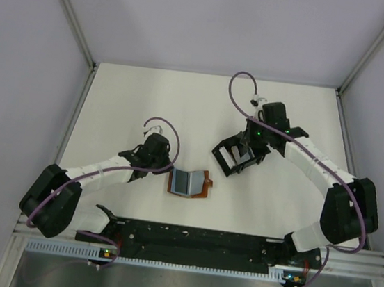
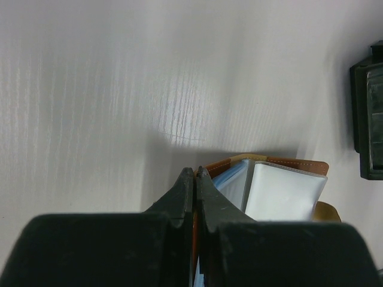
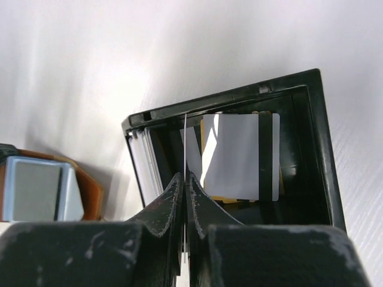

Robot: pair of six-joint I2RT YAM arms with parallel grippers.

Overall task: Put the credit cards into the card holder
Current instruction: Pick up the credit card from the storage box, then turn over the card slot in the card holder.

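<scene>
The brown leather card holder [image 1: 202, 189] lies open on the table, its pale inner sleeves facing up. My left gripper [image 1: 169, 171] is shut on its left leather edge; in the left wrist view my left gripper [image 2: 195, 174] pinches the brown flap [image 2: 281, 162]. My right gripper [image 1: 246, 152] hangs over the black slotted box [image 1: 231, 157]. In the right wrist view my right gripper [image 3: 185, 177] is shut on a thin white card [image 3: 185, 140] seen edge-on above the box [image 3: 317, 131]. More cards stay in the box: a white one [image 3: 233, 155] and several pale ones [image 3: 143, 161].
The card holder also shows at the left edge of the right wrist view [image 3: 36, 188]. The black box sits at the right edge of the left wrist view [image 2: 370, 119]. Grey enclosure walls stand around the white table [image 1: 148, 103].
</scene>
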